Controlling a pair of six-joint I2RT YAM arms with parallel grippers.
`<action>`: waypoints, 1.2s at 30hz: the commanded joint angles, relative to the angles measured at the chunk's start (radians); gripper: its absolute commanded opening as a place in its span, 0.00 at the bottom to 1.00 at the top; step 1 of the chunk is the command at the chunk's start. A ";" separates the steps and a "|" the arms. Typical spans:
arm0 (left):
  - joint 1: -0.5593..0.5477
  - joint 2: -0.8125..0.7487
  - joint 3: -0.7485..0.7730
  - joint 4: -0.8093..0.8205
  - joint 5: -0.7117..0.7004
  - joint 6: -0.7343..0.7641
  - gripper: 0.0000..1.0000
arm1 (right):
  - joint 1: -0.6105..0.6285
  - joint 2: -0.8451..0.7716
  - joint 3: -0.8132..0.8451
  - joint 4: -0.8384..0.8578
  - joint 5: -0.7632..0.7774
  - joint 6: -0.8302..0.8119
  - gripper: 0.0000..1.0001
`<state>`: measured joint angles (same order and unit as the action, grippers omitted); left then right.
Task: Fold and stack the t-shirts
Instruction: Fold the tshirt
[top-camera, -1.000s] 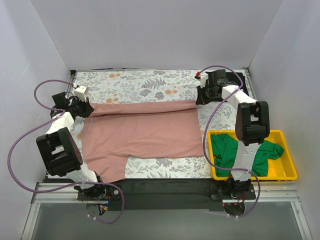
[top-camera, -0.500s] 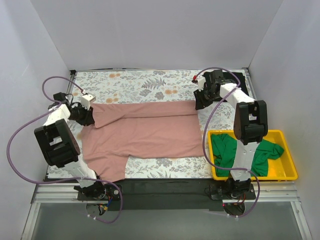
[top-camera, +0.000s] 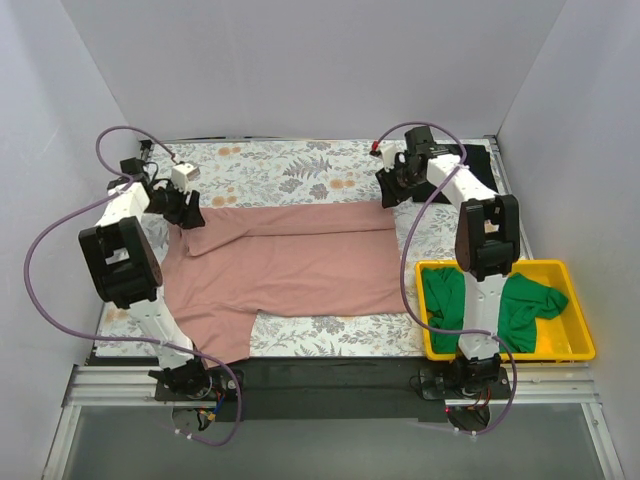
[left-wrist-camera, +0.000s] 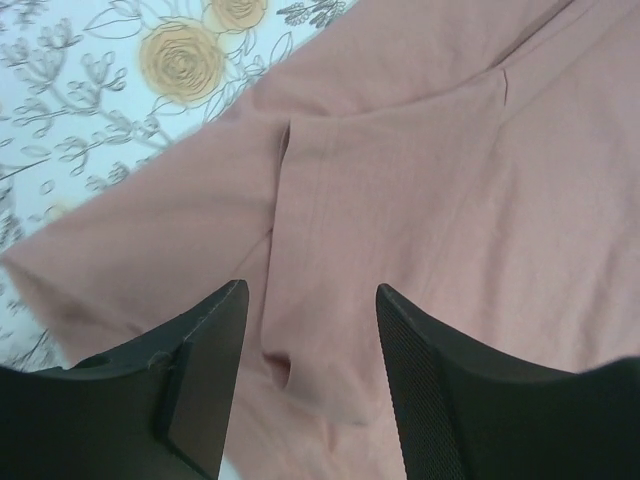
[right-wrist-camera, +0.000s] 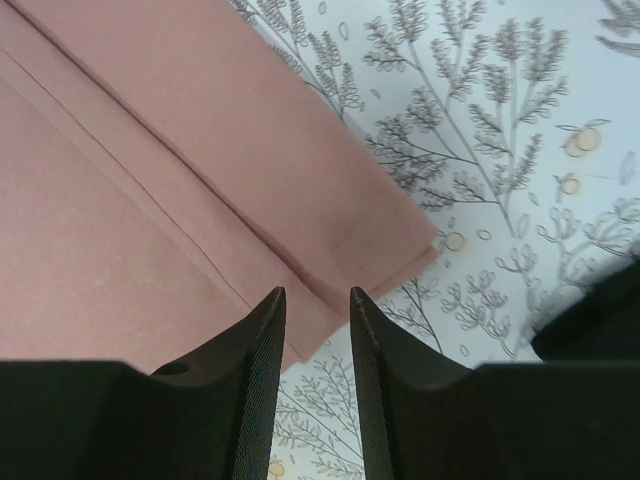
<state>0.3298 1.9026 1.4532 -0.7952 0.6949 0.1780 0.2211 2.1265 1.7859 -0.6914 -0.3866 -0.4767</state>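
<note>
**A:** How will the pink t-shirt handle?

**B:** Light and limp, I'd judge, with no stiffness to it. It lies spread across the middle of the overhead frame on the floral covering. Its upper edge is turned over into a folded band. It will probably sag and drag wherever it isn't held, so it wants two holds well apart. The band's two ends look right, pinching both layers together (a single-layer pinch would likely let the fold fall open).

**A:** And the arms?

**B:** Both are stretched far toward the top of the frame. The left gripper sits over the band's upper-left end, by the sleeve seam. Its fingers are spread wide with cloth beneath them and nothing gripped. The right gripper hangs at the band's upper-right corner. Its fingers stand apart by a narrower gap and are also empty. In its wrist view the folded corner lies just up and right of the tips.

**A:** The other shirts?

**B:** The green t-shirt is bunched in the yellow bin at lower right. A dark shape lies at upper right, beyond the right gripper. I cannot tell whether it is cloth.
</note>
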 joint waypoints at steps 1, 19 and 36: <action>-0.037 0.048 0.061 0.042 0.000 -0.097 0.53 | 0.024 0.044 0.049 -0.048 0.023 -0.030 0.38; -0.126 0.168 0.145 0.016 0.021 -0.089 0.23 | 0.037 0.076 -0.005 -0.120 0.035 -0.096 0.29; -0.172 -0.172 -0.194 -0.182 0.046 0.127 0.04 | 0.037 0.024 -0.043 -0.183 0.038 -0.168 0.27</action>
<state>0.1787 1.8065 1.3235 -0.9318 0.7380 0.2470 0.2577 2.2028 1.7508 -0.8169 -0.3428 -0.6170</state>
